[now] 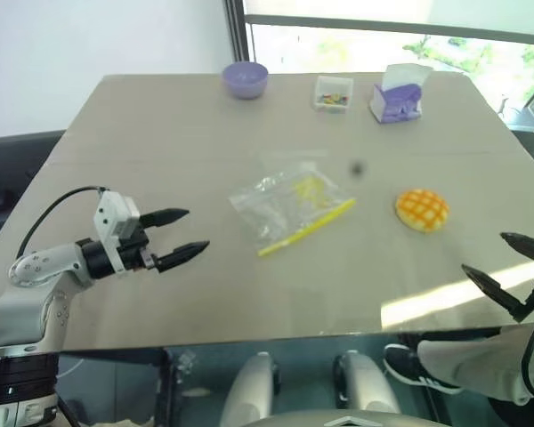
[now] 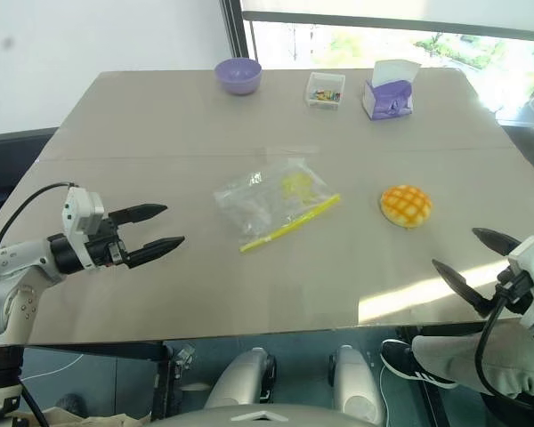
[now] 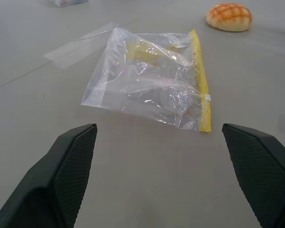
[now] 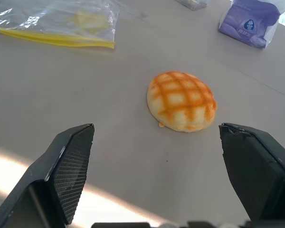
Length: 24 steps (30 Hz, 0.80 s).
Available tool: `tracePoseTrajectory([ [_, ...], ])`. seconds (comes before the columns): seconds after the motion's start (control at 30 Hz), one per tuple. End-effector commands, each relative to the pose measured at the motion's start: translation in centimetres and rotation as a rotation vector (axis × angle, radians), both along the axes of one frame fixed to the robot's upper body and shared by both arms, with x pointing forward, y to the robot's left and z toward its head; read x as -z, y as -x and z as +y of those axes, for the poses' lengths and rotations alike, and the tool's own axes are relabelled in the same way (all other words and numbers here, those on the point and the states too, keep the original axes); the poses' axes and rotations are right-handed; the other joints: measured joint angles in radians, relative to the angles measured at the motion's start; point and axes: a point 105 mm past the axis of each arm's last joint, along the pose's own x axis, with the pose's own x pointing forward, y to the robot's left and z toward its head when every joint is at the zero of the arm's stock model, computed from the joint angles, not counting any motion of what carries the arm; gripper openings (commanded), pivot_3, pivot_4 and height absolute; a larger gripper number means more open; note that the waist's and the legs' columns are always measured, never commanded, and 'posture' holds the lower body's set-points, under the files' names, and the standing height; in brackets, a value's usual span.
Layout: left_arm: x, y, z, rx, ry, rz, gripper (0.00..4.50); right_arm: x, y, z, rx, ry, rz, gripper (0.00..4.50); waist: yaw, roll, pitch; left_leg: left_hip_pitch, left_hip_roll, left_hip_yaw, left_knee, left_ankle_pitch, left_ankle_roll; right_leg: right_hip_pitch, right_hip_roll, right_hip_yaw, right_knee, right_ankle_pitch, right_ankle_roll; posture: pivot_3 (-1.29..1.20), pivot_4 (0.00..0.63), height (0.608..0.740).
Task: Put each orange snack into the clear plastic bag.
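The orange snack (image 1: 422, 210), a domed bun with a criss-cross grid, lies on the beige table (image 1: 160, 151) right of centre; the right wrist view shows the bun (image 4: 182, 101) close ahead. The clear plastic bag (image 1: 289, 206) with its yellow zip strip lies flat mid-table, left of the bun, and the bag (image 3: 149, 83) also shows in the upper middle of the left wrist view. My left gripper (image 1: 185, 235) hovers open at the table's front left, pointing toward the bag, nothing between its fingers. My right gripper (image 1: 507, 263) stands open near the front right edge, short of the bun.
Along the far edge stand a purple bowl (image 1: 245, 78), a small clear box of colourful bits (image 1: 333, 92) and a purple-and-white tissue pack (image 1: 397, 94). A small dark smudge (image 1: 357, 168) marks the left eye camera. A bright patch of sunlight (image 1: 445, 298) falls near the front right edge.
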Motion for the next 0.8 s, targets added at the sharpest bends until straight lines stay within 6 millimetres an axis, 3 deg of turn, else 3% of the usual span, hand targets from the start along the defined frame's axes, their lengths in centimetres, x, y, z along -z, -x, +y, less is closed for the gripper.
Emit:
tracePoseTrajectory([
  [0.03,-1.0,-0.3,0.0,0.006,-0.007,-0.037,4.46,-1.2,-0.1,0.5,-0.015,0.017,-0.045,4.50,0.000,0.000,0.000,0.000,0.000,0.000,0.000,0.000,0.000,0.000,0.000,0.000,0.000,0.000,0.000,0.00,0.150,0.740],
  [0.37,-1.1,-1.1,-1.6,0.015,0.040,-0.031,4.46,-1.7,-1.3,1.8,-0.030,0.005,-0.090,4.50,0.000,0.000,0.000,0.000,0.000,0.000,0.000,0.000,0.000,0.000,0.000,0.000,0.000,0.001,0.001,0.00,0.150,0.740],
  [0.57,-1.5,-2.5,-2.1,-0.110,0.082,-0.045,4.46,-2.3,-2.2,2.9,-0.051,-0.009,-0.131,4.50,0.000,-0.001,0.000,0.000,0.000,0.000,0.000,0.000,0.000,0.000,0.000,0.000,0.001,0.002,0.004,0.00,0.150,0.740],
  [0.8,0.7,-1.0,-3.3,-0.151,0.250,0.567,4.46,-2.2,-2.4,5.7,-0.139,-0.037,-0.139,4.50,-0.003,-0.001,0.001,0.000,0.000,-0.002,0.001,0.000,0.000,0.000,0.001,-0.001,0.002,0.002,0.004,0.00,0.150,0.740],
])
